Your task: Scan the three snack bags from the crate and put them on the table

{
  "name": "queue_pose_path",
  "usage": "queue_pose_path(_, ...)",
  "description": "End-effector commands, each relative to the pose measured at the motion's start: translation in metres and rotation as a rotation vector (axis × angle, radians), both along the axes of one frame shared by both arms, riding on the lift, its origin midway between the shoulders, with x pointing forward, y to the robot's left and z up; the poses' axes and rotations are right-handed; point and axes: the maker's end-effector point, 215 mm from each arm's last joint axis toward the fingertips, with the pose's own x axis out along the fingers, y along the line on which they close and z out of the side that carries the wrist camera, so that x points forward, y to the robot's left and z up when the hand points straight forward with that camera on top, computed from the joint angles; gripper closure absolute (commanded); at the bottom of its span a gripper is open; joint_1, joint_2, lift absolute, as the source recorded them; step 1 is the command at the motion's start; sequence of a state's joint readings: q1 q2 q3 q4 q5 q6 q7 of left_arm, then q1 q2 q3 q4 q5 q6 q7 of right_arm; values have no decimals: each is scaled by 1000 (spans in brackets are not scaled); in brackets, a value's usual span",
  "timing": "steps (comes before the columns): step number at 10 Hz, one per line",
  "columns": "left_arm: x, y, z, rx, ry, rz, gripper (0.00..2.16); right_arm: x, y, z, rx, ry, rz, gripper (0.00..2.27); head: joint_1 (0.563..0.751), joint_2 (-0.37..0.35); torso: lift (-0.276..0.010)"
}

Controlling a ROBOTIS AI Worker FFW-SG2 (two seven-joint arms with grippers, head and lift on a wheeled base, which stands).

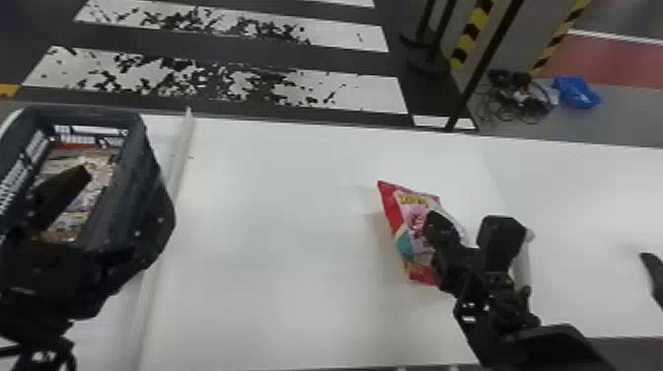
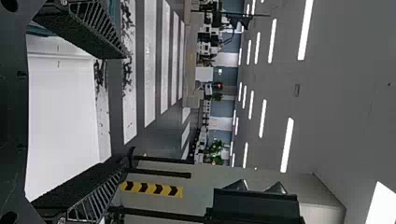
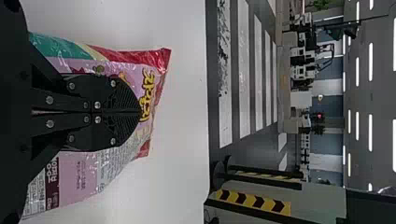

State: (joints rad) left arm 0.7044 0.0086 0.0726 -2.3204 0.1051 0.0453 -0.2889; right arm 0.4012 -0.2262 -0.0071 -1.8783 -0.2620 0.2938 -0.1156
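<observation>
From the head view I saw the right pincer (image 1: 436, 222) out over the desk (image 1: 276, 222), against the right side of a snack bag (image 1: 402, 212); the bag's red end pointed away from me, and its pink front with a teal patch faced up and leftward. The right wrist view gave me the pincer (image 3: 140, 112) itself; it was narrow, its two fingers drawn together on the bag, with the printed back panel visible as well as the front. I could not tell whether the bag touched the desk.

The left pincer (image 1: 121, 197) hung above the crate (image 1: 133, 123) on my left; the left wrist view showed its fingers wide, with nothing held between them. Looking down into the crate from the head, I saw mixed, coloured contents that I could not make out; at the desk's far right lay a curved black object (image 1: 655, 276), its kind unclear to me.
</observation>
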Motion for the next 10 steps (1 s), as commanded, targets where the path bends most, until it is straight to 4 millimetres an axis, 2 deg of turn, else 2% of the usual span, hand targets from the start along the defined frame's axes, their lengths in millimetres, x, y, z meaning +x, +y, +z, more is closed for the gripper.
queue_pose_path(1, 0, 3, -1, -10, 1, -3, 39, 4, 9, -1, -27, -25, 10, 2128, 695, -132, -94)
queue_pose_path(3, 0, 8, 0, -15, 1, -2, 39, 8, -4, 7, -42, -66, -26, 2132, 695, -113, -94)
queue_pose_path(5, 1, 8, 0, -19, -1, -2, 39, 5, -10, -1, -58, -55, -26, 2132, 695, -118, -94)
queue_pose_path(10, 9, 7, 2, -61, -10, 30, 43, -10, 13, -44, -97, -33, 0, 2132, 695, -111, -94)
